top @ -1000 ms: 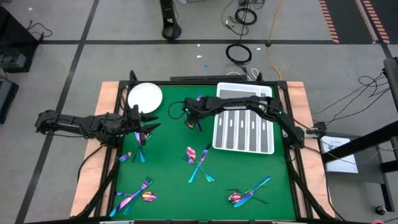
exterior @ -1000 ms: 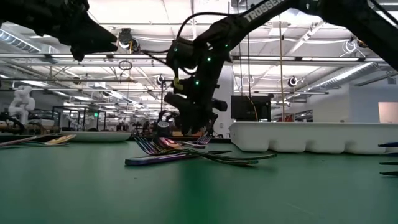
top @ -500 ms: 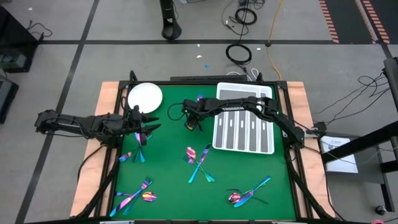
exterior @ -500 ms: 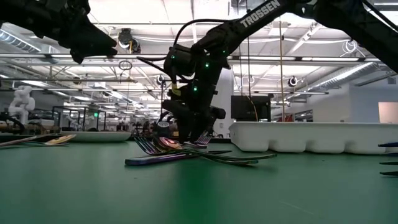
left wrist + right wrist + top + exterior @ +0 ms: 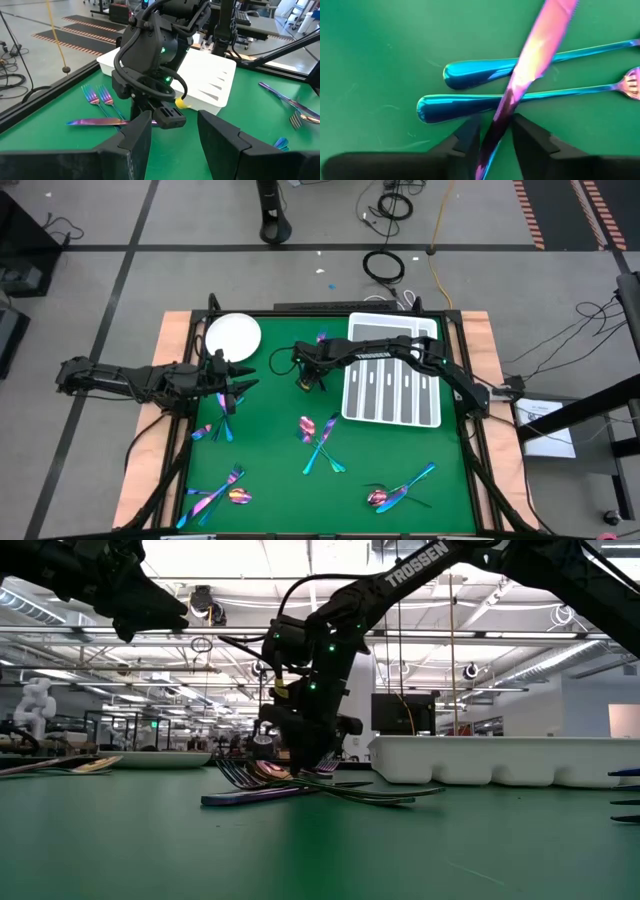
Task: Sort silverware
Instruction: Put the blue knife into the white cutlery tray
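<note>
Between my right gripper's (image 5: 494, 145) two dark fingers (image 5: 462, 142) lay the handle of a pink-purple knife (image 5: 530, 65); the fingers sat close on either side of it, but I could not tell whether they had clamped it. Just past the fingertips, the knife crossed over two blue handles (image 5: 485, 87) lying side by side on the green mat (image 5: 380, 45), and a fork head (image 5: 632, 82) showed farther out.

On that arm (image 5: 420, 565) I read white lettering, "TROSSEN", in the low view; nothing else was legible.

My left gripper (image 5: 172, 137) waited with its fingers (image 5: 135, 142) apart and empty. Well ahead of them the right gripper (image 5: 155, 105) was down over two forks (image 5: 97, 95) and the knife (image 5: 92, 122), with the white compartmented tray (image 5: 215, 80) behind.

From above, more silverware (image 5: 320, 442) lay scattered farther down the mat, and the white plate (image 5: 233, 334) sat beside the left gripper (image 5: 232, 380).
</note>
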Robot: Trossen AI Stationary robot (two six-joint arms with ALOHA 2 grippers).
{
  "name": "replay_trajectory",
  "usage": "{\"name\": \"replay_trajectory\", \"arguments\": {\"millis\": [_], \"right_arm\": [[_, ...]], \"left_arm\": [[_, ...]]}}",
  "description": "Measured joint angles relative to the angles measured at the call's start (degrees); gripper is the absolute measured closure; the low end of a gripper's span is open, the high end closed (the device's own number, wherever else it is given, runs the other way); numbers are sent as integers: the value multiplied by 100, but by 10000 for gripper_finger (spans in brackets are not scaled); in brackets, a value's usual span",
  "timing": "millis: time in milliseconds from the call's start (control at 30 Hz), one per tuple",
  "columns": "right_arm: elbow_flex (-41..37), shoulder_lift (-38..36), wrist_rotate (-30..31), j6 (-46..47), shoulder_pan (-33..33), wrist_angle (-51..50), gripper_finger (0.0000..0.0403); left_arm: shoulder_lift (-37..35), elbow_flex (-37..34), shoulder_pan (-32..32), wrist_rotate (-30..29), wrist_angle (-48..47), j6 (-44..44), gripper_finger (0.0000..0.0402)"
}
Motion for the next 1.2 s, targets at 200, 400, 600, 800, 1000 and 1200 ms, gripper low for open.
{"name": "replay_trajectory", "arguments": {"millis": [200, 400, 600, 800, 1000, 1200], "right_arm": [[-25, -80, 48, -3, -2, 42, 393], [-48, -249, 175, 109, -6, 0, 386], [-48, -749, 212, 154, -4, 197, 394], [-48, -1400, 178, 226, -86, 44, 395], [-39, -2321, 759, 682, -147, -1494, 395], [-57, -3164, 1733, 2115, 117, -3694, 396]], "left_arm": [[0, 0, 1, 0, 0, 2, 240], [0, 0, 1, 0, 0, 2, 240], [0, 0, 2, 0, -14, 2, 240], [0, 0, 2, 0, -14, 2, 240], [0, -1, 2, 0, -16, 107, 240], [0, -2, 2, 0, -20, 197, 240]]}}
